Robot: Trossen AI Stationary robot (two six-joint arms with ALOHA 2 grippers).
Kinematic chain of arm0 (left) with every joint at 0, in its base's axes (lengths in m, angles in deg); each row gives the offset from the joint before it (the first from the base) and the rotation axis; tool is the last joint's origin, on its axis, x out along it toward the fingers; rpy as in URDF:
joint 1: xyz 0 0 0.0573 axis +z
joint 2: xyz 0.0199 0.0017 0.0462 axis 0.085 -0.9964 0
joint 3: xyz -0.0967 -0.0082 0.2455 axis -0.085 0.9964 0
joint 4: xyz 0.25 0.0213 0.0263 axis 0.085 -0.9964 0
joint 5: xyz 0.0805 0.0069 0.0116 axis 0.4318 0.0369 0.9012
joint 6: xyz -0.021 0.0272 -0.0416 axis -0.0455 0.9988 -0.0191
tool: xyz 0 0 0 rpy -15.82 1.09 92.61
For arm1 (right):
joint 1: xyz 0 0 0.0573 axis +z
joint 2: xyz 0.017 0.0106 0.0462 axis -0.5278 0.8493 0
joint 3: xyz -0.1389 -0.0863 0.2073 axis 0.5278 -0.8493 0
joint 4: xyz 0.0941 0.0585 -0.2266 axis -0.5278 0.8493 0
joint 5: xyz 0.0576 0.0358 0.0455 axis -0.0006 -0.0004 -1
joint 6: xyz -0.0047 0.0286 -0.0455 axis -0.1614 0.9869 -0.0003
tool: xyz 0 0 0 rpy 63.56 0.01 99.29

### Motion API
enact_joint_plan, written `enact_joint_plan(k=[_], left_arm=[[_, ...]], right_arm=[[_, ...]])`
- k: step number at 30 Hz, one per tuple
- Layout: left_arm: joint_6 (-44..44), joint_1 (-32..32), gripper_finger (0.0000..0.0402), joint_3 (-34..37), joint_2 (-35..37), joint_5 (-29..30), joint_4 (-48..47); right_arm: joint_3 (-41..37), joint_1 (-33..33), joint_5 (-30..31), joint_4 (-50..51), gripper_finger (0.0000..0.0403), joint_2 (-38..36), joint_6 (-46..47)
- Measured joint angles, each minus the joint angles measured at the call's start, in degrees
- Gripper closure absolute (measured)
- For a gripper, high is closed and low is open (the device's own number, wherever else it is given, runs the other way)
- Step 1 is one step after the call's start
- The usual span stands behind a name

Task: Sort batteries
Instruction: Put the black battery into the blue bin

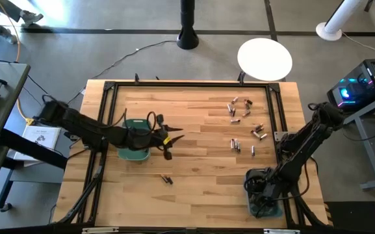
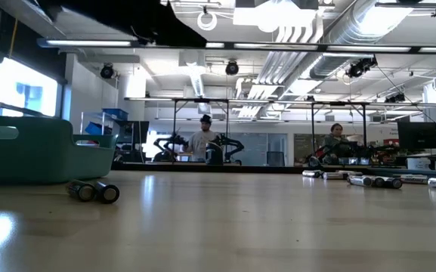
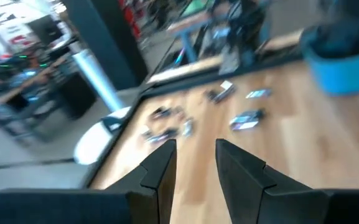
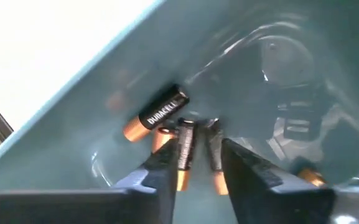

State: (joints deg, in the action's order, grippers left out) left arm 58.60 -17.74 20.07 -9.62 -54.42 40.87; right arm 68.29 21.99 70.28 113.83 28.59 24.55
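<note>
Loose batteries (image 1: 242, 123) lie scattered on the table's far right part; they also show in the low view as batteries (image 2: 369, 180) and in the left wrist view as batteries (image 3: 244, 118). Two more batteries (image 1: 168, 179) (image 2: 93, 191) lie near the table's middle. My left gripper (image 1: 169, 142) (image 3: 195, 155) is open and empty, above the table beside the left teal bin (image 1: 134, 146). My right gripper (image 1: 263, 195) (image 4: 195, 165) is open and reaches down into the right teal bin (image 1: 255, 208). Its fingers stand on either side of two copper-banded batteries (image 4: 185, 149) lying on the bin's floor, and another battery (image 4: 154, 115) lies beside them.
A dark metal frame (image 1: 109, 88) runs around the tabletop. The left teal bin (image 2: 36, 151) stands at the low view's left. Bare wood (image 1: 200, 162) lies between the two bins. People sit at desks (image 2: 202, 140) in the room beyond the table.
</note>
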Motion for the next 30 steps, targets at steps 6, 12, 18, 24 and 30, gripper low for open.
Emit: enact_joint_plan(k=[6, 12, 18, 24, 30], left_arm=[[3.02, -3.77, 0.0296, -9.96, 3.53, 6.38, -22.17], [2.92, -8.05, 0.0296, -19.15, 2.9, 6.21, -37.9], [-8.0, -10.53, 0.0296, -24.06, 1.21, 5.35, -48.69], [-20.38, -6.45, 0.0295, -24.16, 0.99, -1.87, -56.43], [-26.67, 0.84, 0.0284, -21.73, 1.05, -5.61, -56.52]], right_arm=[[5.94, 0.5, 4.96, 12.32, 0.0265, -6.13, -0.25], [18.74, 2.67, 24.22, 24.38, 0.0264, -8.08, -8.79], [20.36, 0.39, 50.38, 17.18, 0.0263, -8.06, -26.99], [14.19, -12.09, 51.0, 12.48, 0.025, -7.99, -33.36], [11.44, -33.37, 38.5, 9.89, 0.019, -7.97, -43.8]])
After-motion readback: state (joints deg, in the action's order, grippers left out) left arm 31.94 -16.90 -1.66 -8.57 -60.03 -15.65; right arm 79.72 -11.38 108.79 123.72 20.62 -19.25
